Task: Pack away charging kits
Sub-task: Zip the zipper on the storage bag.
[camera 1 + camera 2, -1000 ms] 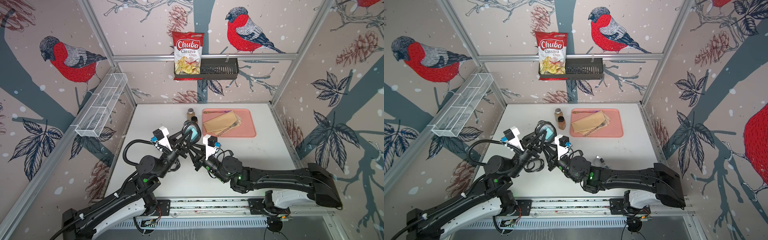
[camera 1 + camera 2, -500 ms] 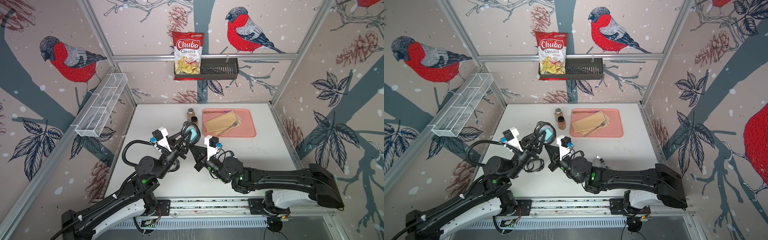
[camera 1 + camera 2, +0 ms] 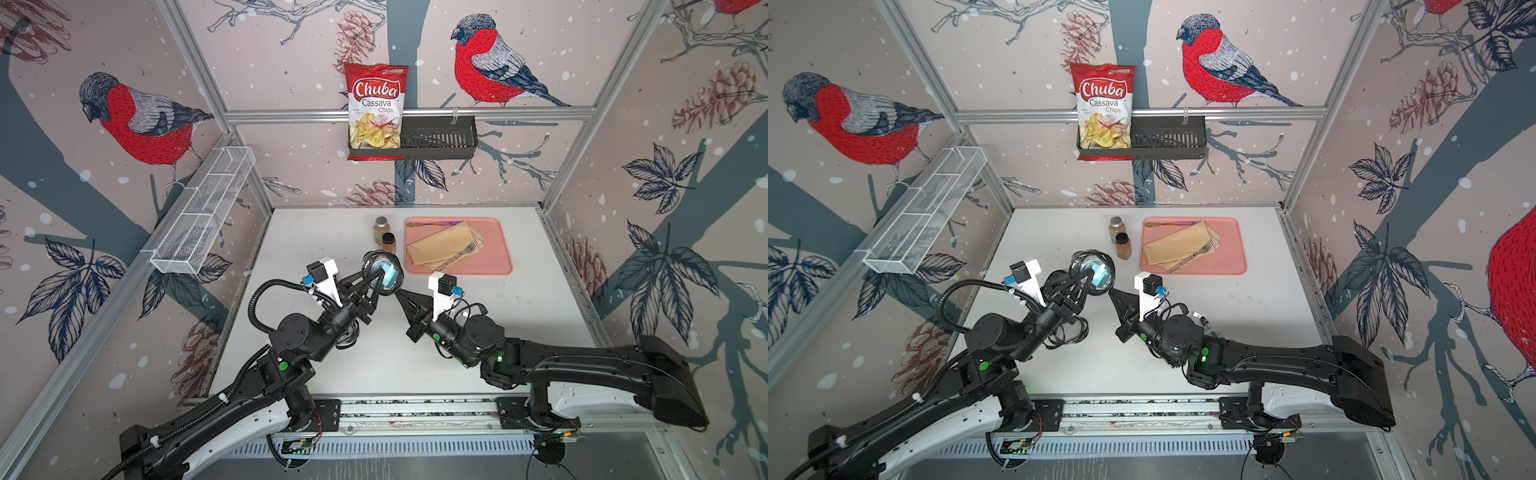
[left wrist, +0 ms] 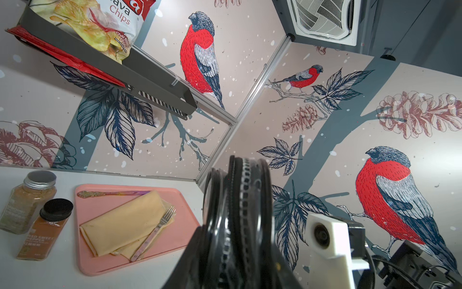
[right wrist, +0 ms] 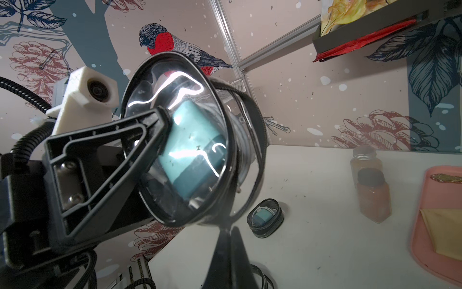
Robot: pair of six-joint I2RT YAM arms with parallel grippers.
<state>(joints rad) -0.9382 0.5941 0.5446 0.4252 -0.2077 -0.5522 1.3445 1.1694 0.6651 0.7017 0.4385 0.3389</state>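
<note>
My left gripper (image 3: 375, 277) is shut on an oval clear case (image 3: 382, 272) with a black rim, holding it upright above the table; it shows in both top views (image 3: 1092, 272). A teal charger (image 5: 195, 155) shows through its clear side. One left finger (image 5: 140, 140) presses on that side. In the left wrist view the case (image 4: 240, 200) stands edge-on between the jaws. My right gripper (image 3: 398, 293) is shut, its tips (image 5: 228, 232) against the case's lower rim; whether they pinch anything is hidden. A second case (image 5: 266, 220), with a teal charger and white cable inside, lies flat on the table.
Two brown spice jars (image 3: 380, 228) (image 3: 388, 243) stand just behind the held case. A pink tray (image 3: 500, 249) with a folded napkin, fork and spoon lies at the back right. A white wire basket (image 3: 203, 212) hangs on the left wall, a black basket (image 3: 436, 139) with a chips bag on the back wall.
My right gripper has shut its jaws at the held case's lower rim. The left gripper and the case have stayed where they were.
</note>
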